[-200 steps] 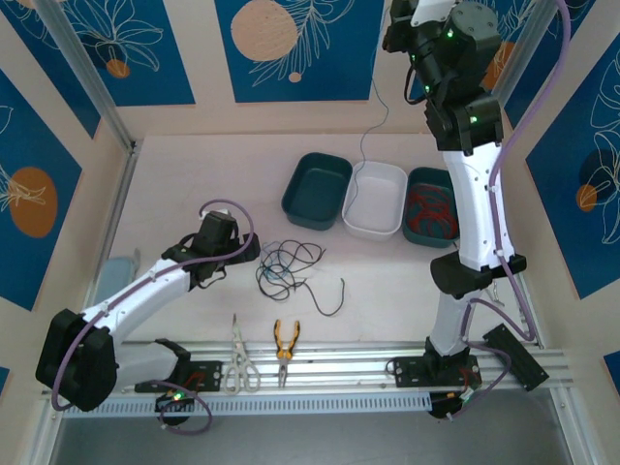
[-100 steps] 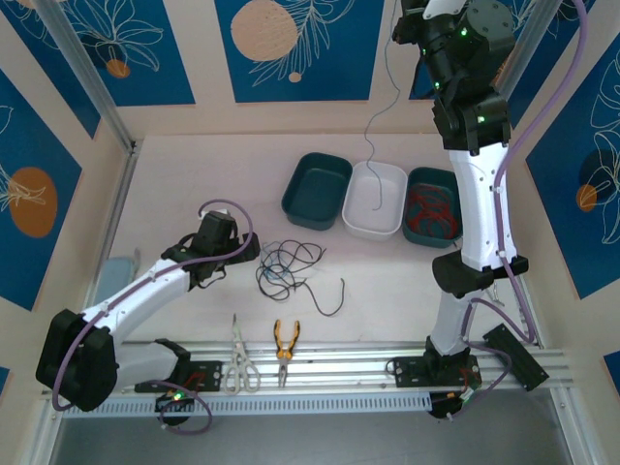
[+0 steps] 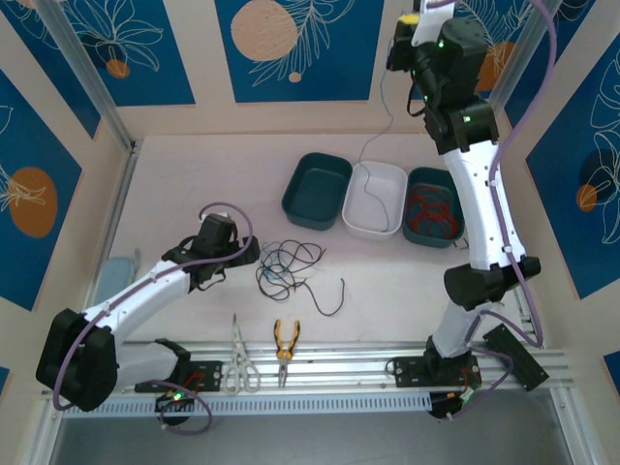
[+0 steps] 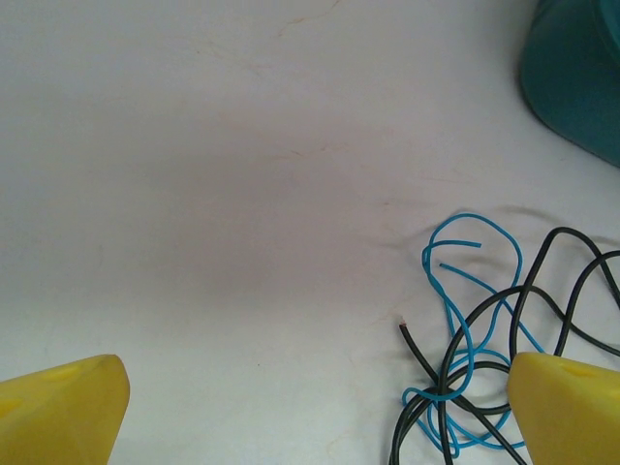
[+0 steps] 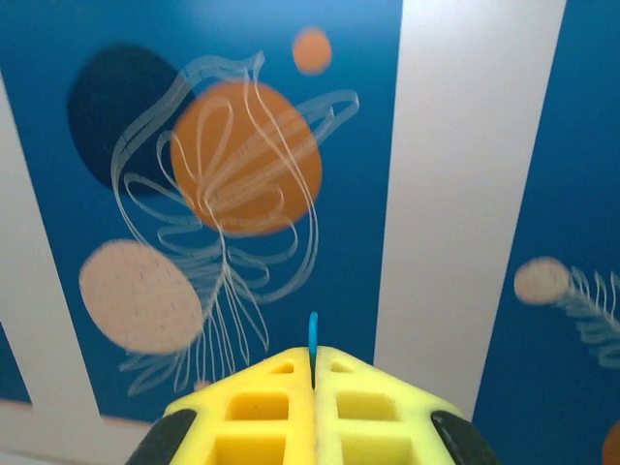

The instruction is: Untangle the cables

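Orange-handled pliers (image 3: 284,341), one pair, and one scissors (image 3: 238,363) at near edge | left gripper (image 4: 315,412) wide open, empty, beside black and blue cables (image 3: 286,269) tangled on tabletop (image 3: 194,194) | three bins: two teal bins (image 3: 291,194), one white bin (image 3: 354,208); red cables (image 3: 431,213) in right teal | right gripper (image 5: 313,360) raised, clamped on one blue cable (image 5: 313,334)

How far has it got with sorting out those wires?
Red wires already lie in the right-hand teal bin. The right end effector, shut, holds a blue wire up, its tail hanging over the white bin. Left: a blue-and-black tangle by the open left end effector.
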Tool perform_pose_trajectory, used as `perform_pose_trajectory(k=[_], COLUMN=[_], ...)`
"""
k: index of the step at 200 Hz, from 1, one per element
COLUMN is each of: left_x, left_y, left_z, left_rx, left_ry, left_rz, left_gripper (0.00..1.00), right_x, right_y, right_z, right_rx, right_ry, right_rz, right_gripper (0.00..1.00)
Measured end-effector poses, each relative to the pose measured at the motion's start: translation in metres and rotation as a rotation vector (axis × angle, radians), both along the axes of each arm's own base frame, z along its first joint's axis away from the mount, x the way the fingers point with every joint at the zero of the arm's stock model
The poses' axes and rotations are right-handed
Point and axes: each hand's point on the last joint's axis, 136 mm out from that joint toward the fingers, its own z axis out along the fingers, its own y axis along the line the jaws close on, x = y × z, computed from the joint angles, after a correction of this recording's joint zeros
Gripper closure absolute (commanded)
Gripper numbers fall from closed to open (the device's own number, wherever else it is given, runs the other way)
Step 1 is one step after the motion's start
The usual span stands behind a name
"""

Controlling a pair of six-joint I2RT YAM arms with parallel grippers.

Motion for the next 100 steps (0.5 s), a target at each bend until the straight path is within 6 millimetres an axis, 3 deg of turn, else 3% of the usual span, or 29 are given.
perform_pose_trajectory(k=[40, 66, 100], left_x=[0.000, 0.000, 0.000], left_y=[-0.002, -0.006, -0.008], left_z=[-0.001, -0.006, -0.009], left_rx=[-0.009, -0.016, -0.025], left_ry=[0.003, 0.018, 0.030], left_rz=[-0.007, -0.018, -0.027], left_gripper=[0.00, 0.00, 0.00], right_x=[0.001, -0.008, -0.023], right_y=[-0.017, -0.037, -0.063], right_z=[-0.043, -0.059, -0.097], right_rx=[0.017, 0.021, 0.013], right_ry=[0.098, 0.143, 0.248], right_rz=[-0.078, -0.165, -0.286], right_gripper=[1.00, 1.00, 1.00])
